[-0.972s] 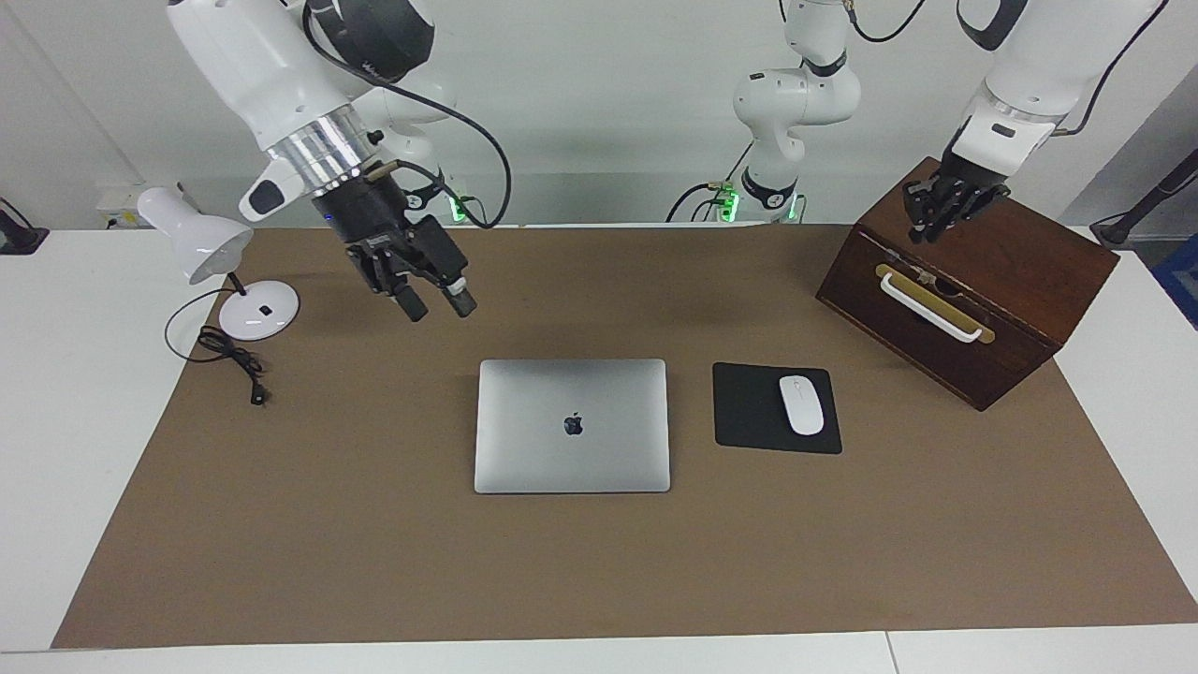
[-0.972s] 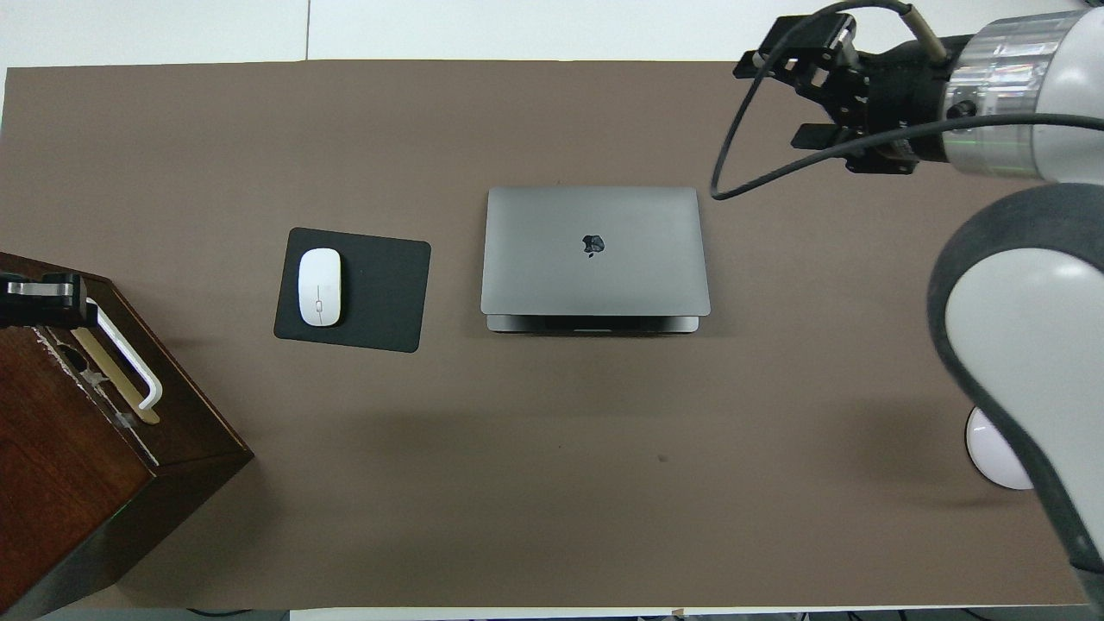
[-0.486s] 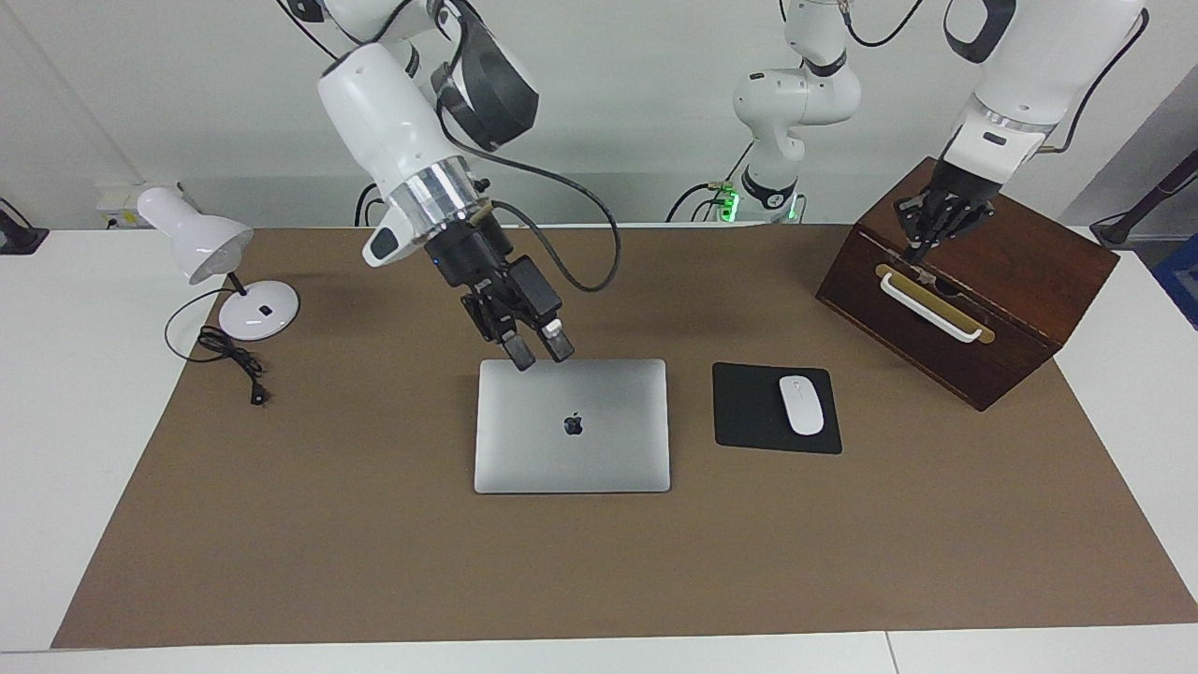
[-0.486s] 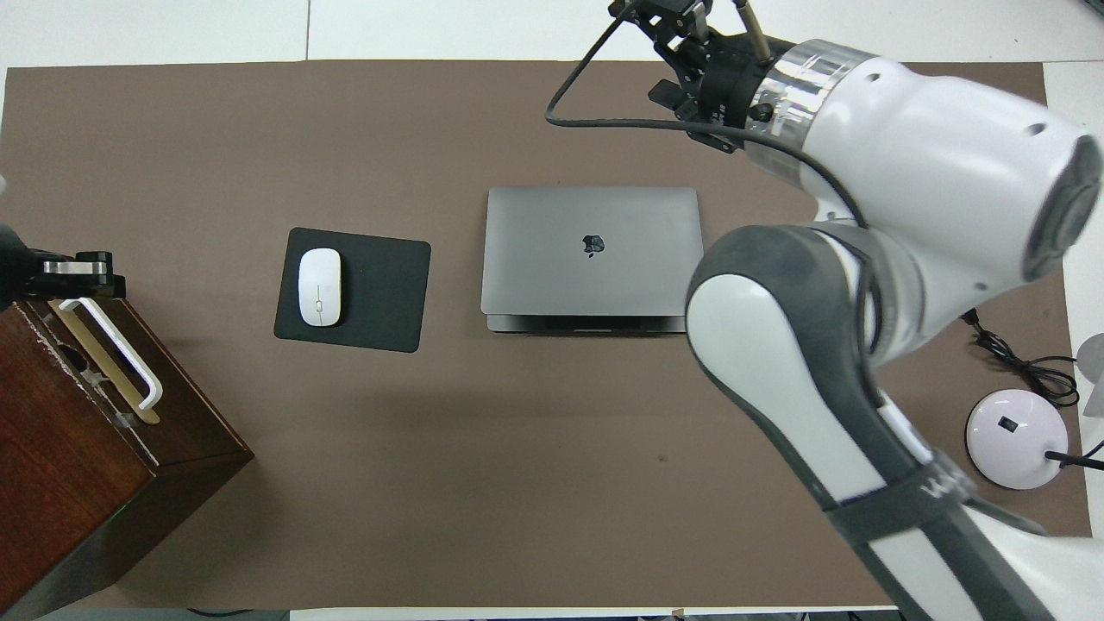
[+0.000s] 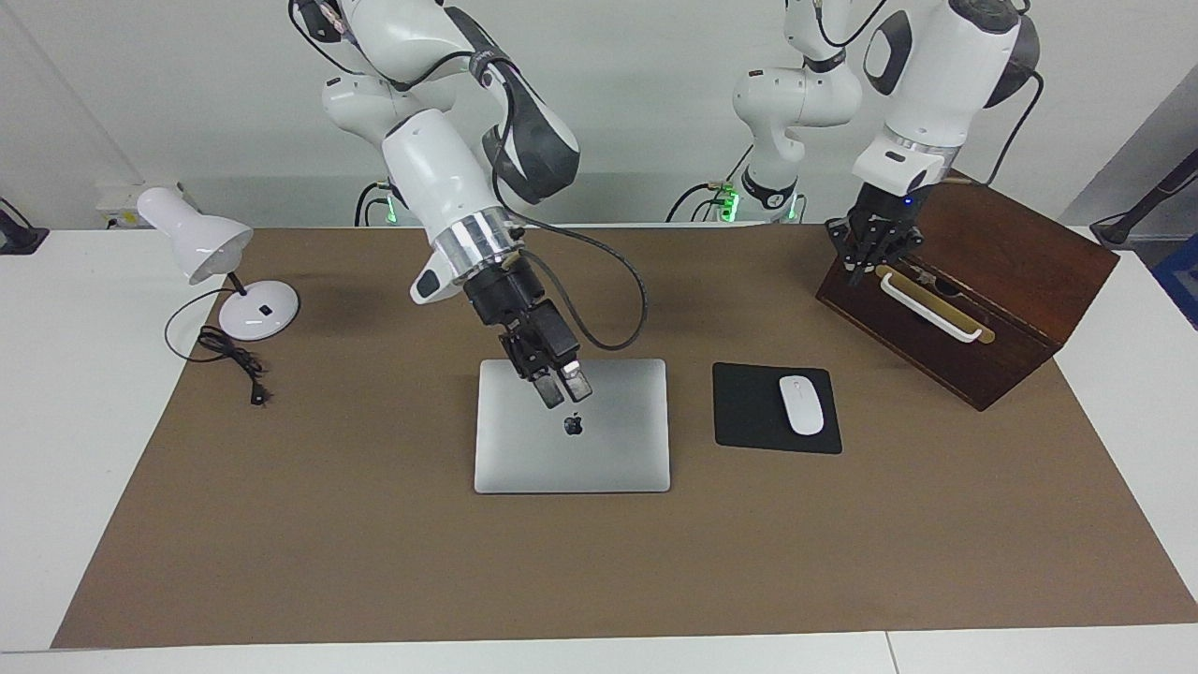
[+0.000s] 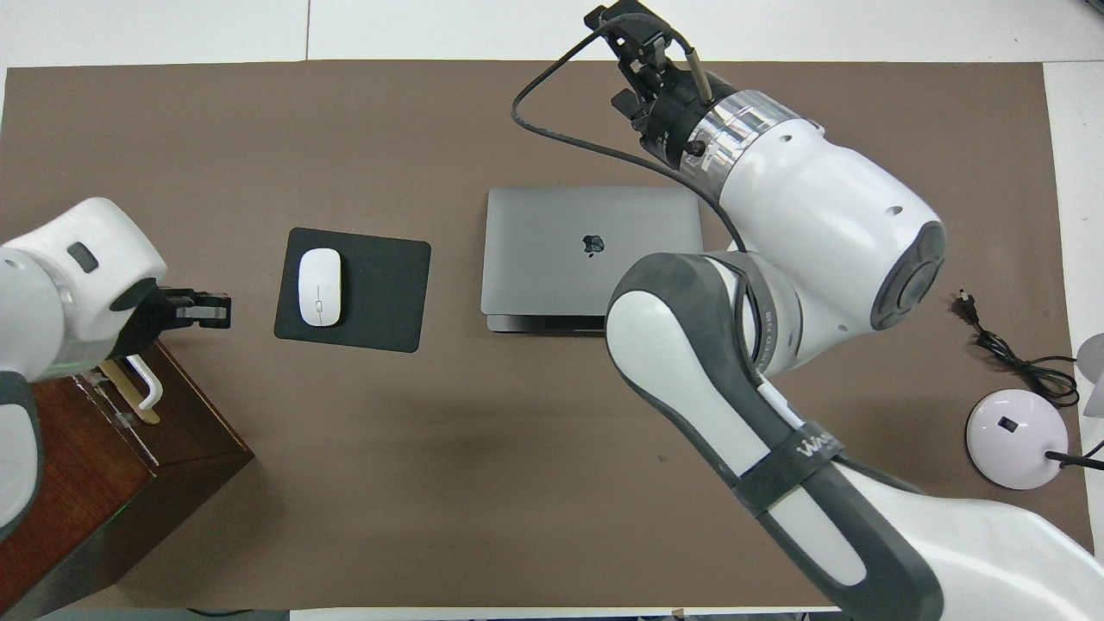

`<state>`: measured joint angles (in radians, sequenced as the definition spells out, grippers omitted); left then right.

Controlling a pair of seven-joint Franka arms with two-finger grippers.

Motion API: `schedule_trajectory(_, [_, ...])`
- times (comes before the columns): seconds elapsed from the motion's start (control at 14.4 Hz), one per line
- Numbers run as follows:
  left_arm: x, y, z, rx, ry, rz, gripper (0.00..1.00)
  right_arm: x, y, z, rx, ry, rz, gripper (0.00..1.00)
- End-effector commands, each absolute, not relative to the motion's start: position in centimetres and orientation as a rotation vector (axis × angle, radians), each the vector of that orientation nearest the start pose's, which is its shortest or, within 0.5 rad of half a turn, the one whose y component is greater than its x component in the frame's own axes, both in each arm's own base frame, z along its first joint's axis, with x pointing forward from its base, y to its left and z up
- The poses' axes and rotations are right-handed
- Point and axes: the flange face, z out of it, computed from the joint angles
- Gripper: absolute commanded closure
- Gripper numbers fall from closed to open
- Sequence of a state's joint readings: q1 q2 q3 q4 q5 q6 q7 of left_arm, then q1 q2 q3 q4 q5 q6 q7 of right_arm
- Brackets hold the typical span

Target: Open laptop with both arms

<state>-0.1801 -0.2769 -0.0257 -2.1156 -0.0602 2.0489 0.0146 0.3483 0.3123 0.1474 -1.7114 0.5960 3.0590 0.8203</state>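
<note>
Centrally on my worktop [image 5: 936, 524] lies one closed laptop [image 5: 608, 459], its dark apple logo [image 5: 573, 425] the only mark I can read. My right gripper [image 5: 563, 389] hangs just beyond the lid, fingers apart; my left gripper [image 5: 863, 264], fingers together, hovers by the wooden box [image 5: 992, 281].

A white table [image 5: 56, 393] carries a brown mat [image 5: 374, 562] — on it lie the laptop [image 5: 599, 459], black mouse pad [image 5: 749, 412], wooden box [image 5: 1011, 309] and lamp [image 5: 257, 314].
</note>
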Motion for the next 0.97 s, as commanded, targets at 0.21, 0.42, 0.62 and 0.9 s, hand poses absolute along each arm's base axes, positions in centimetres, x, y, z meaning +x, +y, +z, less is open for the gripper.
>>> schedule_trajectory(0.21, [41.7,-12.3,49.9,-3.119,0.593,-0.54,1.0,57.8,31.1,49.6,-1.878,1.016,-0.614,0.01])
schedule_trajectory(0.42, [40.7,-13.7,47.2,-3.1,0.64,-0.634,1.0,56.6,31.9,48.4,-1.848,1.04,-0.622,0.01])
schedule_trajectory(0.62, [40.2,-14.9,45.6,-3.081,0.677,-0.733,1.0,55.6,32.0,47.7,-1.797,1.08,-0.644,0.01])
schedule_trajectory(0.9, [39.8,-17.2,41.0,-3.043,0.743,-0.88,1.0,54.5,31.1,45.8,-1.782,1.113,-0.7,0.01])
